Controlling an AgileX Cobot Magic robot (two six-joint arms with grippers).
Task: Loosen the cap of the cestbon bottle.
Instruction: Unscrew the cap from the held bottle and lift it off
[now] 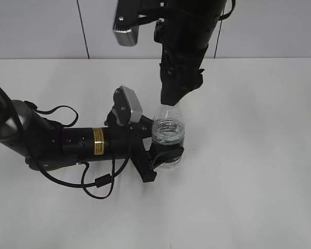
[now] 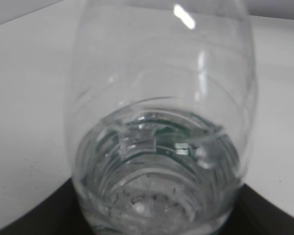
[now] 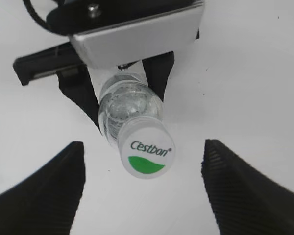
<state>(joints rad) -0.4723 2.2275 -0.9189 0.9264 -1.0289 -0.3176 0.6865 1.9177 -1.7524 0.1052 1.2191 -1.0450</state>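
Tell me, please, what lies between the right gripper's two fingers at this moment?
In the right wrist view, the cap of the cestbon bottle sits between the right gripper's spread fingers, touching neither.

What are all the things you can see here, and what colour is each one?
Cestbon bottle: one, clear plastic with some water inside, standing near the middle of the table, held around its body by the left hand.
Cap: one, white with a green mark and green lettering, on the bottle's neck.
Table: one, white, under everything.
Wall: pale grey panels behind the table.
Left hand: one, black, closed around the bottle.
Right hand: one, black, fingers spread wide on either side of the cap, not touching it.
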